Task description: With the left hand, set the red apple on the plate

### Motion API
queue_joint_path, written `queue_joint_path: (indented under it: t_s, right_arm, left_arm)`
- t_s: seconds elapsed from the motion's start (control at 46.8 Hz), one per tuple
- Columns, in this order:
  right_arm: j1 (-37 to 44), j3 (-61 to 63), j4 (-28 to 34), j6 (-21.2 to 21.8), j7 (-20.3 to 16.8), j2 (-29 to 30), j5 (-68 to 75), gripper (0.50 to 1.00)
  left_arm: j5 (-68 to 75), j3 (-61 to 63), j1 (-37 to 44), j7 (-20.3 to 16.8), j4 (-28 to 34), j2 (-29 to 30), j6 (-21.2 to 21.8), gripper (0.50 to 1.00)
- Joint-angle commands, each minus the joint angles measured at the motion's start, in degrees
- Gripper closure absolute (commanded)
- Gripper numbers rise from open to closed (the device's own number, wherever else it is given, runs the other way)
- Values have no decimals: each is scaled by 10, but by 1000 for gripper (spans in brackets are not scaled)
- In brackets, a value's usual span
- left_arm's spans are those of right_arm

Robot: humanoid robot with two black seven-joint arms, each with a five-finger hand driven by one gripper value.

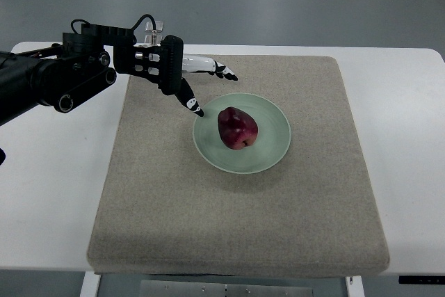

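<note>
The red apple point(238, 128) lies on the pale green plate point(272, 154), slightly toward nine o'clock of its centre. At about ten o'clock from the plate the left hand point(182, 74) hovers released, fingers point(224, 71) spread, grasping nothing, one fingertip just at the rim. The plate rests on a beige mat point(236, 220) covering the white table point(410, 144).

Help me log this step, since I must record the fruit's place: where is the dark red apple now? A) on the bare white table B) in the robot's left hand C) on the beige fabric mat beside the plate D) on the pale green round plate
D: the dark red apple rests on the pale green round plate, and the left hand is open beside it.
</note>
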Motion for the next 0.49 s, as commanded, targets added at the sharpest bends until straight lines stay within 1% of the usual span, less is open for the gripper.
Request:
queue_joint_path:
  t_s: [0.0,0.128,0.235,0.363,0.406,0.47]
  right_arm:
    - [0,0,0,0,0,0,0,536]
    - [0,0,0,0,0,0,0,536]
    - [0,0,0,0,0,0,0,536]
    - [0,1,0,0,0,0,0,536]
    - [0,1,0,0,0,0,0,536]
    - [0,1,0,0,0,0,0,536]
  left_arm:
    - [0,-4,0,0,14,0,1,542]
    - [-2,-16,1,0,43,1,13,542]
    - [-29,-19,3,0,79,-1,34,540]
    - [-113,-17,10,0,131,-7,87,534]
    - [-141,-17,11,0,144,-8,102,510]
    - [-176,-17,11,0,157,-9,117,506]
